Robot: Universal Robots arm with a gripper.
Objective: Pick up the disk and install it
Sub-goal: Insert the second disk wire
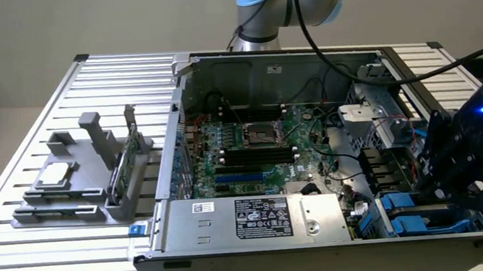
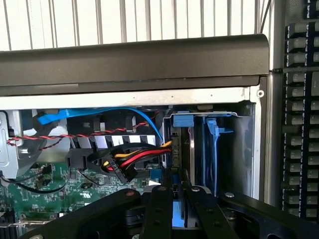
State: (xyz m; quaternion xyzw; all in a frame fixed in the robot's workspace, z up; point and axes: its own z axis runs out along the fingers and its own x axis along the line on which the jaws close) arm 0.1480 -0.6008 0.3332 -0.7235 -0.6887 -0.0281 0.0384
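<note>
Slatted metal surface (image 1: pixel 26 256) carried an open computer case (image 1: pixel 258 234). Nearest, gripper (image 2: pixel 173 191), fingers (image 2: pixel 160 209) nearly together, pinched the disk (image 2: pixel 175 149) on edge within blue-railed bay (image 2: pixel 212 144). Judged rigid, weighty, shock-sensitive; grip rails, not label.

White label (image 1: pixel 263 216) on metal power supply cover, print too small to read

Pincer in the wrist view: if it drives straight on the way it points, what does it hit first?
Probably the disk, standing edge-on in its blue carrier inside the drive bay, straight ahead of the pincer. Whether the fingertips already touch it is unclear. The cable bundle lies just beside that line.
</note>
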